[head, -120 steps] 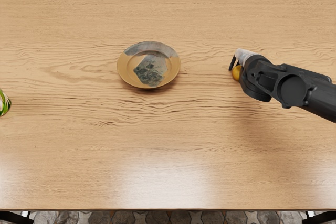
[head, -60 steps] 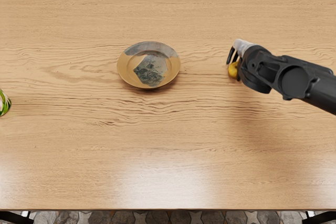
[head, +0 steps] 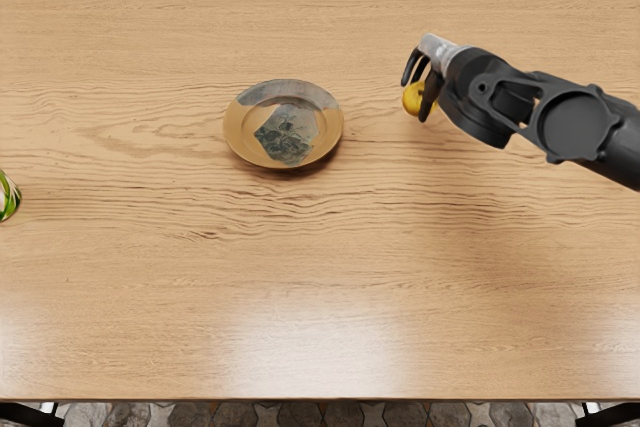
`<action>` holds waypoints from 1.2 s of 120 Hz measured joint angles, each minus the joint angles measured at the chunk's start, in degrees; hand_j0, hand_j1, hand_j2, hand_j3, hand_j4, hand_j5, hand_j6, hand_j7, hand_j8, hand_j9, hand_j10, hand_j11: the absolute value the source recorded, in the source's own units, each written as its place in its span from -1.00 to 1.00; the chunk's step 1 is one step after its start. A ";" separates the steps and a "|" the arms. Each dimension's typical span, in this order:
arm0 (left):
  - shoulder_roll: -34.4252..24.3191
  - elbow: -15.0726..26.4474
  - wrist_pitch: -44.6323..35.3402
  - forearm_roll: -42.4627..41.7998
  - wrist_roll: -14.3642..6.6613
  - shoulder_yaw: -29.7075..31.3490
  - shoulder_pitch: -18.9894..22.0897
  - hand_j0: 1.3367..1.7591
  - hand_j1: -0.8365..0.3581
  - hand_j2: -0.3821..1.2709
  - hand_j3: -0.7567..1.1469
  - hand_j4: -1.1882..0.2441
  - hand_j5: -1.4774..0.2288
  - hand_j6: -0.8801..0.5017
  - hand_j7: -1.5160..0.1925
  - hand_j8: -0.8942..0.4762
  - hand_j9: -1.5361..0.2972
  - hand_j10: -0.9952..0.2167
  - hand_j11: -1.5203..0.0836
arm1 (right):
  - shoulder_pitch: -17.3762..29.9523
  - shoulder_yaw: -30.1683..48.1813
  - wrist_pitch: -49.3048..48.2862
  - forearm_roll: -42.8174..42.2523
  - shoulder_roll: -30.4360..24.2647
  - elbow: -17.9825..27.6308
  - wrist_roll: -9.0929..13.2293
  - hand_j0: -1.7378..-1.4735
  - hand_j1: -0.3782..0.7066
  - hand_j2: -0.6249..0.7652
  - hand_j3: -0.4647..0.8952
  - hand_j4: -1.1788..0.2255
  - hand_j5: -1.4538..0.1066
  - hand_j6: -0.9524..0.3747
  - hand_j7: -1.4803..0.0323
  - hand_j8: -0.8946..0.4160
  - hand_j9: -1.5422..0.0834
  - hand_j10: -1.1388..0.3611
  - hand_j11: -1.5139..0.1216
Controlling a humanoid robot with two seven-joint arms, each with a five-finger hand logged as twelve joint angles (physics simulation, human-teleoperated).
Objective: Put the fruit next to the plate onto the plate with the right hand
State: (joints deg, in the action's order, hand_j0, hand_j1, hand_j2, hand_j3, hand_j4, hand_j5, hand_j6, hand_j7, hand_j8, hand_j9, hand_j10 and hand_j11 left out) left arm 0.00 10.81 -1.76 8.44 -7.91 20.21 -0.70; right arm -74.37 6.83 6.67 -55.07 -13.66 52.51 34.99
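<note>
Where the robot hand (head: 428, 77) grips, fruit (head: 412, 98) is half hidden.

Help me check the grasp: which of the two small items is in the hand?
The yellow fruit, right of the plate, gripped by the right hand; the green item lies alone at the picture's left edge.

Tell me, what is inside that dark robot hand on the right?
A small yellow fruit sits inside the right hand, whose fingers curl around it. Only its left side shows; the hand covers the rest.
</note>
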 joint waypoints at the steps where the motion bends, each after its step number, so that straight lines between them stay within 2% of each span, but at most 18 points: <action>1: 0.00 0.00 0.00 0.00 0.00 0.00 0.00 0.52 0.98 -0.54 -0.20 0.66 0.73 0.27 0.77 0.31 0.68 0.64 0.90 | -0.06 0.15 0.00 0.02 0.09 0.06 0.00 -0.40 0.33 0.75 -0.32 -0.44 -0.55 -0.28 -0.43 -0.25 -0.45 -0.52 -0.49; 32: 0.00 0.00 0.00 0.00 0.00 0.00 0.00 0.52 0.98 -0.54 -0.20 0.66 0.73 0.27 0.77 0.31 0.68 0.64 0.90 | -1.90 2.62 0.72 0.99 4.81 0.25 0.01 -0.40 0.37 0.74 -0.32 -0.45 -0.59 -0.22 -0.46 -0.19 -0.48 -0.54 -0.52; 65: 0.00 0.00 0.00 0.00 0.00 0.00 0.00 0.52 0.98 -0.54 -0.20 0.66 0.73 0.27 0.77 0.31 0.68 0.64 0.90 | -2.42 2.93 2.47 1.24 12.47 -3.13 0.03 -0.40 0.43 0.73 -0.32 -0.45 -0.61 -0.18 -0.46 -0.14 -0.47 -0.56 -0.52; 100: 0.00 0.00 0.00 0.00 0.00 0.00 0.00 0.52 0.98 -0.54 -0.20 0.66 0.73 0.27 0.77 0.31 0.68 0.64 0.90 | -2.46 2.63 3.94 1.08 13.58 -6.34 0.05 -0.39 0.41 0.73 -0.32 -0.46 -0.59 -0.21 -0.47 -0.20 -0.45 -0.57 -0.49; 108: 0.00 0.00 0.00 0.00 0.00 0.00 0.00 0.52 0.98 -0.54 -0.20 0.66 0.73 0.27 0.77 0.31 0.68 0.64 0.90 | -2.69 2.18 3.31 0.94 13.61 -6.33 0.05 -0.39 0.41 0.73 -0.32 -0.47 -0.59 -0.22 -0.47 -0.21 -0.46 -0.57 -0.49; 110: 0.00 0.00 0.00 0.00 0.00 0.01 0.00 0.52 0.98 -0.54 -0.20 0.66 0.73 0.27 0.77 0.31 0.68 0.64 0.90 | -2.84 2.04 3.02 0.92 13.62 -6.30 0.06 -0.39 0.41 0.81 -0.32 -0.47 -0.59 -0.22 -0.47 -0.21 -0.46 -0.58 -0.50; 112: 0.00 0.00 0.00 0.00 0.00 0.01 0.00 0.52 0.98 -0.54 -0.20 0.66 0.73 0.27 0.77 0.31 0.68 0.64 0.90 | -3.00 1.91 2.77 0.90 13.62 -6.29 0.07 -0.38 0.42 0.74 -0.32 -0.47 -0.60 -0.22 -0.47 -0.21 -0.46 -0.58 -0.50; 113: 0.00 0.00 0.00 0.00 0.00 0.01 0.00 0.52 0.98 -0.54 -0.20 0.66 0.73 0.27 0.77 0.31 0.68 0.64 0.90 | -3.07 1.86 2.66 0.89 13.62 -6.28 0.07 -0.39 0.43 0.83 -0.32 -0.47 -0.60 -0.22 -0.47 -0.21 -0.46 -0.58 -0.50; 117: 0.00 0.00 0.00 0.00 0.00 0.00 0.00 0.52 0.98 -0.54 -0.20 0.66 0.73 0.27 0.77 0.31 0.68 0.64 0.90 | -3.30 1.68 2.28 0.86 13.63 -6.25 0.05 -0.39 0.40 0.76 -0.32 -0.48 -0.60 -0.22 -0.48 -0.21 -0.47 -0.58 -0.51; 144: 0.00 0.00 0.00 0.00 0.00 0.00 0.00 0.52 0.98 -0.54 -0.20 0.66 0.73 0.27 0.77 0.31 0.68 0.64 0.90 | -3.27 1.28 1.42 0.85 13.65 -5.03 -1.23 -0.40 0.36 0.77 -0.32 -0.50 -0.62 -0.27 -0.50 -0.26 -0.51 -0.59 -0.55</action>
State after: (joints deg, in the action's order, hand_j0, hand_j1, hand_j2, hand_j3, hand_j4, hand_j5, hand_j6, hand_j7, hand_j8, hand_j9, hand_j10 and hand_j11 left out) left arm 0.00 10.81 -1.76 8.44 -7.91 20.21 -0.70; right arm -77.64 8.11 8.09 -54.22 -0.01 47.47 33.76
